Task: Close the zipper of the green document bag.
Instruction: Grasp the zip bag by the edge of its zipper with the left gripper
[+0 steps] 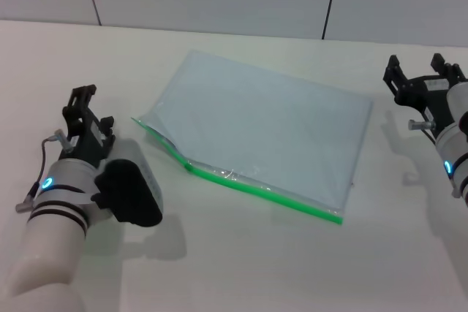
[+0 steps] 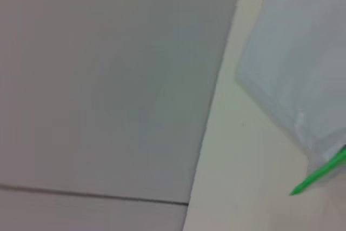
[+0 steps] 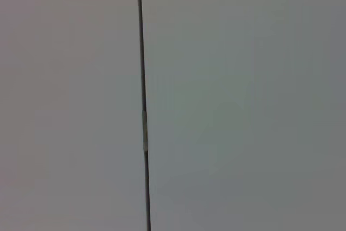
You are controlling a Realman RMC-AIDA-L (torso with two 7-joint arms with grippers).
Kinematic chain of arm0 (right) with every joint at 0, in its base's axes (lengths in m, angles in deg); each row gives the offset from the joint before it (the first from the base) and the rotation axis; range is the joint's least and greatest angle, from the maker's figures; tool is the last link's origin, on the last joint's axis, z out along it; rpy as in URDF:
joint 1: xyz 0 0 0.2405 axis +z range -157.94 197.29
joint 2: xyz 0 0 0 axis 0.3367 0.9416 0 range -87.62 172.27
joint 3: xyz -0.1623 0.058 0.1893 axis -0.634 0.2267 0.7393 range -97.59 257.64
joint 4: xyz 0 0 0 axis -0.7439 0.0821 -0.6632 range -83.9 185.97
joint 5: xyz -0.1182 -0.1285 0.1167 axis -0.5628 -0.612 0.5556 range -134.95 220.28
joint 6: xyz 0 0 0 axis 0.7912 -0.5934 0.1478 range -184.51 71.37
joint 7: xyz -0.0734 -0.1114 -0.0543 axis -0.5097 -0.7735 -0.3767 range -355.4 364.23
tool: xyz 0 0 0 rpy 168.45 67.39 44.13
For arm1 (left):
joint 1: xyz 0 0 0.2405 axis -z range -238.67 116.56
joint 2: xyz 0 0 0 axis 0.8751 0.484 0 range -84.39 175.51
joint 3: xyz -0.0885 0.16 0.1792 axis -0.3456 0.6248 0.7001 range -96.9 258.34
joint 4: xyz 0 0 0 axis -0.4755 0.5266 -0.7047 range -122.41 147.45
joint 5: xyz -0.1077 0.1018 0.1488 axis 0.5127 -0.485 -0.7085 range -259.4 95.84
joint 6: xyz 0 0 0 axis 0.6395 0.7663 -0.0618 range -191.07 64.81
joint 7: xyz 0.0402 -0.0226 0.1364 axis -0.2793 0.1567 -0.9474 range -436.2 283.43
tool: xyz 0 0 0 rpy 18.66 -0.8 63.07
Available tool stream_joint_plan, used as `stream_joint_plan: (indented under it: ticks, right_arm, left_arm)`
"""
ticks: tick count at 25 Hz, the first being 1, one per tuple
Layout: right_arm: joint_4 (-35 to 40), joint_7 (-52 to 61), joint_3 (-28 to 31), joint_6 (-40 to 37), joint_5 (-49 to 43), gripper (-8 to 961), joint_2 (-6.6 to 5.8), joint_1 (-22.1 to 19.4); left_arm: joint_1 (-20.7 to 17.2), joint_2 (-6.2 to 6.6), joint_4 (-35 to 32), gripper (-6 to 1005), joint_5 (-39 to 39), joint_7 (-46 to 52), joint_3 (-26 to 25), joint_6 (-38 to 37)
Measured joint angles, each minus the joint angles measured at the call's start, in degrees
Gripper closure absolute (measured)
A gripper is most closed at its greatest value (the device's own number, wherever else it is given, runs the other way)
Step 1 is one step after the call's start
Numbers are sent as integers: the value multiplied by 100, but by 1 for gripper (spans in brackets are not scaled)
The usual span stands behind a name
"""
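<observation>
Right now the bag (image 1: 267, 133) lies flat on the table (image 1: 241, 268) between my two arms, turned at an angle, its zipper (image 1: 274, 193) running along the long edge nearest me, with the slider (image 1: 189, 166) towards that edge's left end, where the mouth gapes open. My left gripper (image 1: 86, 107) hovers well to the left of the bag, touching nothing, its fingers parted and empty. My right gripper (image 1: 417, 71) hangs just past the bag's far right corner, likewise clear of it, fingers spread and holding nothing.
</observation>
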Motion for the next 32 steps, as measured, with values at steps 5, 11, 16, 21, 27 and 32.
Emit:
stream_joint_plan:
  ticks: [5,11,16,21,27,32]
  right_arm:
    - [0,0,0,-22,0,199,0,7]
    - [0,0,0,-25,0,200,0,4]
    - [0,0,3,-25,0,200,0,-3]
    - [0,0,8,-25,0,200,0,-8]
    - [0,0,9,-29,0,200,0,-10]
    - [1,0,9,-32,0,200,0,-10]
  left_arm:
    - [30,-3,-46,306,-7,-741,1,-4]
    - [41,-7,-109,306,-79,-1343,1,-63]
    - [49,-7,-111,306,-102,-1684,1,-323]
    - [53,-7,-110,306,-148,-1828,1,-377]
    - [59,-7,-108,306,-258,-1843,1,-383]
    - [58,-7,-107,306,-349,-1854,1,-367]
